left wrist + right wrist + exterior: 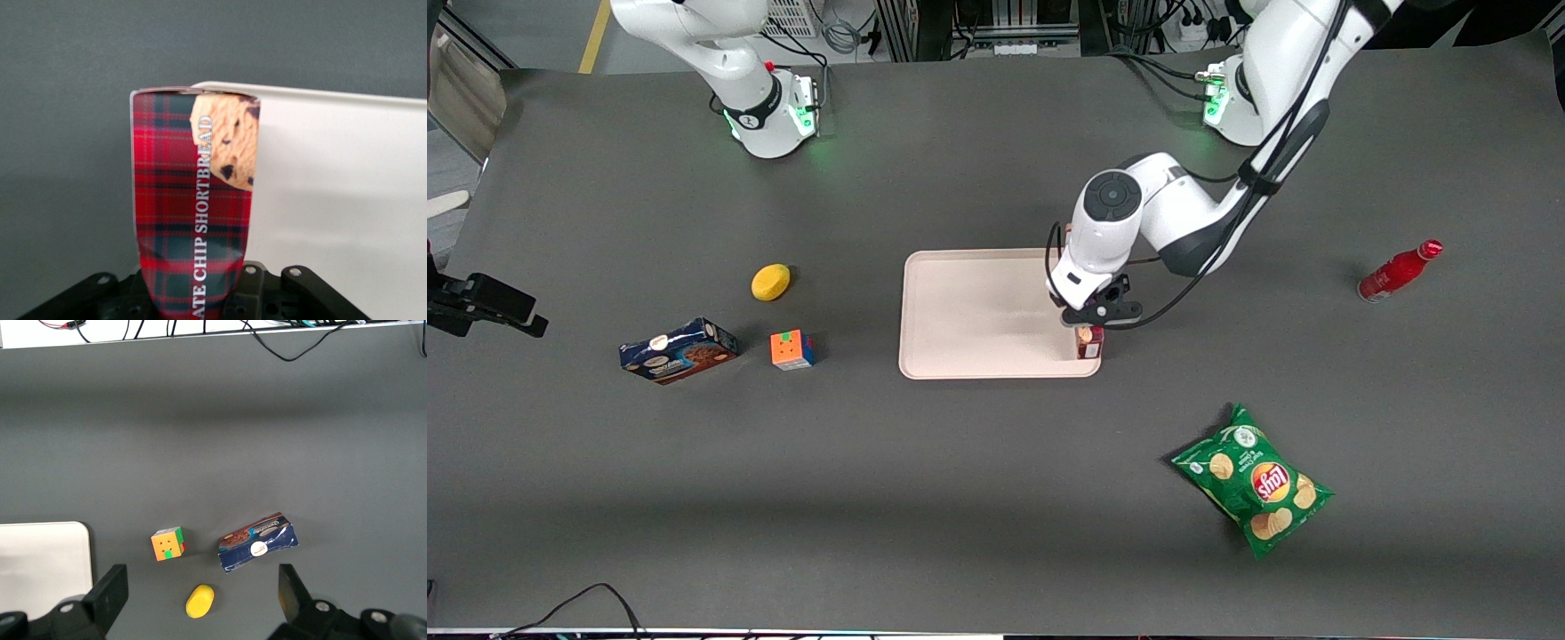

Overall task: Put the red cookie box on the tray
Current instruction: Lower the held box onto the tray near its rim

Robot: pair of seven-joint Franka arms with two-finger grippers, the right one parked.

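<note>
From the front we see the gripper (1089, 327) at the tray's (978, 311) corner nearest the camera on the working arm's side, holding the red cookie box (1089, 342) level there; whether the box touches the tray we cannot tell. From the tray, a chip bag (1254, 480) lies at about 4 o'clock, a red bottle (1398, 271) at 3 o'clock, and a cube (792, 349), lemon (770, 282) and blue box (679, 350) at 9 o'clock. At the left wrist, we see the red cookie box (193, 213) clamped in the gripper, its end over the tray (333, 173) rim. At the right wrist, we see the cube (167, 543), lemon (199, 600) and blue box (257, 542).
</note>
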